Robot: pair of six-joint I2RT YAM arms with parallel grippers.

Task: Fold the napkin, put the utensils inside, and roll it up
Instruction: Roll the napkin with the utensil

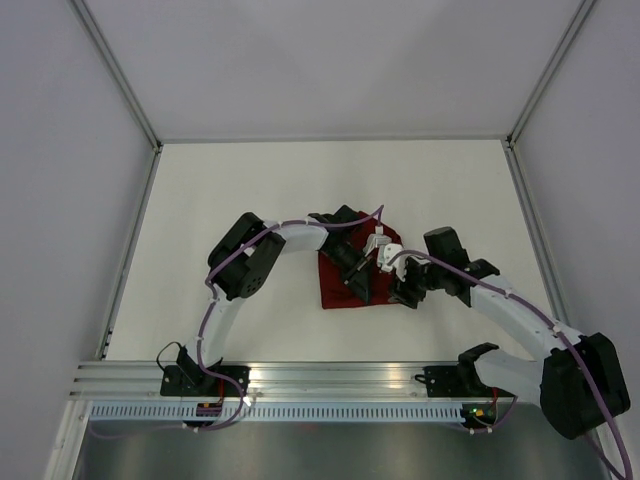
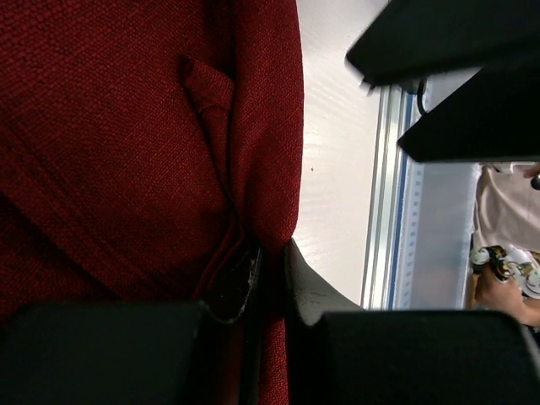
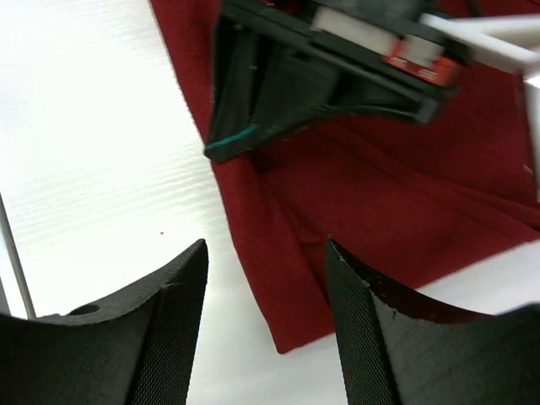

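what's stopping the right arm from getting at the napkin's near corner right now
Probably nothing: the open right tool hangs over that corner of the napkin, with nothing lying between. The left tool pinches a fold farther along, off the corner.

The napkin [image 1: 338, 290] lies at the middle of the counter [image 1: 250, 190], well apart from every edge. My left claw [image 1: 357, 282], on an arm arching in from the left, sits on the napkin's middle, its fingers [image 2: 228, 291] closed on a fold of cloth that runs between them. My right claw [image 1: 405, 292] stands just right of it, at the napkin's right edge, fingers [image 3: 173, 312] spread, with one corner of the napkin below and between them. Beyond that corner, my left claw lies over the cloth. The rail [image 1: 330, 378] runs along the counter's near edge, in front of the napkin.
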